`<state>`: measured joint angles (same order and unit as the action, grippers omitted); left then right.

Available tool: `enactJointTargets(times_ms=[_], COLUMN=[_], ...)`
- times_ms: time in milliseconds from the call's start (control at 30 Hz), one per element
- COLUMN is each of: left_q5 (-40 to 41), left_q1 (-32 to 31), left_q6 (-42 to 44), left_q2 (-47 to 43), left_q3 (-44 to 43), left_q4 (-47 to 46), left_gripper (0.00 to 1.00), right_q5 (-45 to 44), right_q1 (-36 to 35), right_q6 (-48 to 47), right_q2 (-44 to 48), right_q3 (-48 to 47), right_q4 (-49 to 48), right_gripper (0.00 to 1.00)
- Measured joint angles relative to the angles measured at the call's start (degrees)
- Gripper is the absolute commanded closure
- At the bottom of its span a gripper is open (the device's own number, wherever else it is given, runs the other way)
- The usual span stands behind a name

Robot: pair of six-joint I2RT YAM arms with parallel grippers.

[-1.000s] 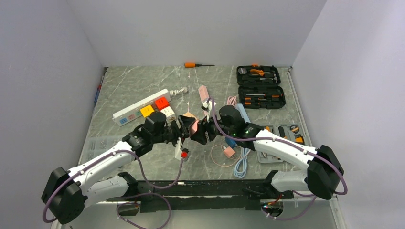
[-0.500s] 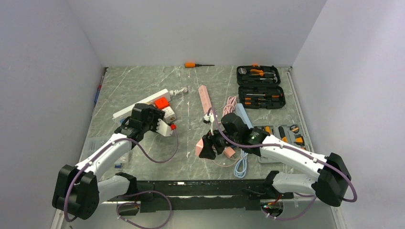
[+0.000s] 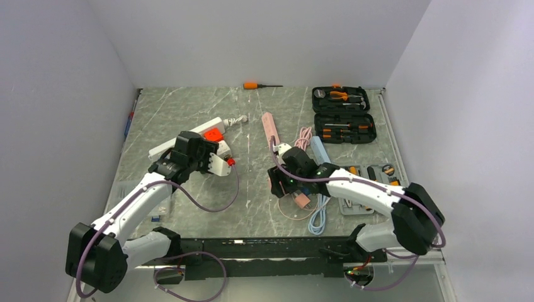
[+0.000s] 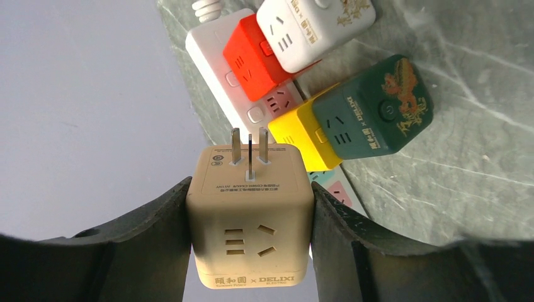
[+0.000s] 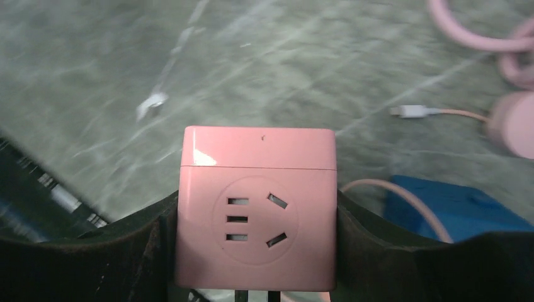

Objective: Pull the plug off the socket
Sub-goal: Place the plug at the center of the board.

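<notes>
My left gripper (image 4: 250,196) is shut on a beige cube plug (image 4: 250,217), its bare prongs pointing away toward the white power strip (image 4: 214,63). In the top view the left gripper (image 3: 187,150) hangs over that strip (image 3: 165,148) at the left. My right gripper (image 5: 255,211) is shut on a pink socket cube (image 5: 255,220), its socket face toward the camera. In the top view the right gripper (image 3: 278,187) is low over the table's centre-right and hides the pink cube. Plug and socket are apart.
The white strip carries red (image 4: 255,60), white (image 4: 312,28), yellow (image 4: 302,135) and dark green (image 4: 371,107) cubes. A long pink strip (image 3: 269,128), pink charger and cable (image 3: 302,200), blue cable (image 3: 318,217), open tool cases (image 3: 343,113) and an orange screwdriver (image 3: 255,85) lie around.
The grippers were together at the table's middle. The left gripper has carried the beige plug back-left to the white strip; the right gripper has drawn right with the pink socket.
</notes>
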<state>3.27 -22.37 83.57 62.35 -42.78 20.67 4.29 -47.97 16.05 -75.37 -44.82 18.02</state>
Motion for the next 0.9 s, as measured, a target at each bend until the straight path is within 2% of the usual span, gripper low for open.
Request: enactJointTargets(times_ms=[167,300,333,433,500,567,600,900], left_q5=[0.04,-0.31,-0.33,-0.37,-0.39,-0.42,-0.44,-1.14], left_q1=[-2.56,-3.89,-4.09,-4.59,-5.07,-5.75,-6.12,-11.82], left_q6=[-2.51,-4.83,-5.31,-6.67,-7.06,-7.78,-8.02,-12.00], left_q2=[-0.57,-0.63,-0.63,-0.63,-0.63,-0.63,-0.63,3.32], left_q3=[-0.96,-1.57,-1.97,-3.23,-3.67,-3.85,-3.85,-6.93], left_q4=[4.02,8.33,9.27,10.93,11.43,11.93,12.17,17.05], left_gripper=[0.69,0.70,0.71,0.72,0.72,0.71,0.71,0.66], right_q5=[-7.04,-10.25,-10.49,-11.41,-12.00,-12.24,-12.31,-13.14], right_q1=[3.98,5.60,5.62,5.53,5.49,5.53,5.57,6.29], right_q6=[1.11,1.14,1.14,1.27,1.49,1.92,2.23,3.41], right_q2=[-7.23,-13.22,-14.38,-17.51,-18.99,-19.37,-19.45,-16.02], right_q3=[-3.21,-6.27,-6.62,-6.99,-7.04,-7.43,-7.48,-7.52], right_q4=[-0.44,-2.62,-3.26,-5.27,-6.19,-6.97,-7.37,-7.23], right_gripper=[0.84,0.51,0.44,0.37,0.28,0.13,0.02,0.00])
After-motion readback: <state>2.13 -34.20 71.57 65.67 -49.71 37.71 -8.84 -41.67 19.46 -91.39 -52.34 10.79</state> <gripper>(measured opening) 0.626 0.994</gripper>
